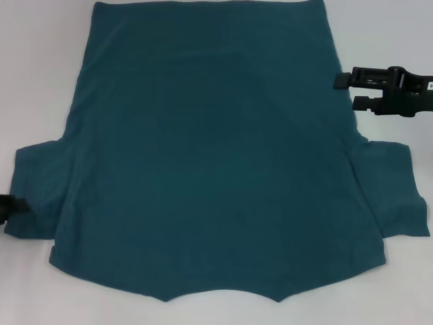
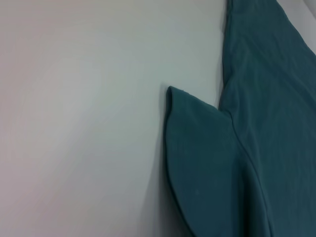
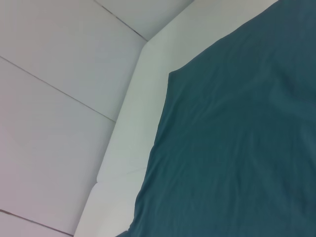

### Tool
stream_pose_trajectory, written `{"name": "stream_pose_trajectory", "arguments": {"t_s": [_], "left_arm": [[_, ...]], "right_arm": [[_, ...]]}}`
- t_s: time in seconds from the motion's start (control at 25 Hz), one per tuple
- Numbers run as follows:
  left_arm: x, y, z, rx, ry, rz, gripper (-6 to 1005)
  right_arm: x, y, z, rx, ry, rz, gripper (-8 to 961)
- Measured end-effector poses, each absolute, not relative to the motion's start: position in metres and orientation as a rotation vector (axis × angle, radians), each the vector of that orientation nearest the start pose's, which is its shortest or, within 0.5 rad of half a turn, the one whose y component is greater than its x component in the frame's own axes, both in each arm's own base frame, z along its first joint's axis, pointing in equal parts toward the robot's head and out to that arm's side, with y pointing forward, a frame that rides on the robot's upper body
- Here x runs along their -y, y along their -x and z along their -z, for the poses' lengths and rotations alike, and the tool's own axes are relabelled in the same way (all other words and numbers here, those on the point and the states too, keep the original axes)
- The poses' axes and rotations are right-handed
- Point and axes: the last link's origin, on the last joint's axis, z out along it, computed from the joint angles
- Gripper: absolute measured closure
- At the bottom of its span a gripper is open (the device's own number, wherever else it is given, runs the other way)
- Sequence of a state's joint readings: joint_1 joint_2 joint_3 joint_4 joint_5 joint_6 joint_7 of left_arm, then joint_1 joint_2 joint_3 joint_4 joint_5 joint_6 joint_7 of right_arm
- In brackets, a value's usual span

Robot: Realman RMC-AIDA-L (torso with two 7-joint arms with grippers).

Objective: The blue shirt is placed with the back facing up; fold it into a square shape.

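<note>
Blue shirt (image 1: 216, 156) fabric lay just beside my right pincer (image 1: 346, 91), which hovered released, jaws apart, at the shirt's right edge near the hem. My left pincer (image 1: 10, 206) sat at the left sleeve; I could not tell its state. The shirt lay spread flat across the white desk (image 1: 40, 54).

I see the large plain teal-blue short-sleeved soft-fabric T-shirt (image 1: 216, 156) spread flat, unfolded, hem at twelve o'clock, collar at six, sleeves out at three and nine.
</note>
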State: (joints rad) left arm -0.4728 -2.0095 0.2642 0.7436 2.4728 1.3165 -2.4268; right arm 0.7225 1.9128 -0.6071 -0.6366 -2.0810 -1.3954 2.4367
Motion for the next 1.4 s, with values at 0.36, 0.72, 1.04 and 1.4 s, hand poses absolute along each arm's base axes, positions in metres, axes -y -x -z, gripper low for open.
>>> {"name": "stream_pose_trajectory", "arguments": {"t_s": [0.36,0.72,1.04,1.4], "left_arm": [[-0.318,0.385,-0.080,1.940,1.643,0.517,940],[-0.331,0.372,-0.094,1.731,1.822,0.310,983],[-0.346,0.357,-0.104,1.543,1.878,-0.047,967],[-0.360,0.354,-0.114,1.464,1.800,-0.152,950]], "right_arm": [[-0.416,-0.243,-0.077,-1.741,2.156,-0.787,33],[-0.416,-0.243,-0.078,-1.741,2.157,-0.791,33],[-0.415,-0.245,-0.080,-1.742,2.148,-0.795,34],[-0.417,-0.246,-0.082,-1.736,2.140,-0.793,34]]}}
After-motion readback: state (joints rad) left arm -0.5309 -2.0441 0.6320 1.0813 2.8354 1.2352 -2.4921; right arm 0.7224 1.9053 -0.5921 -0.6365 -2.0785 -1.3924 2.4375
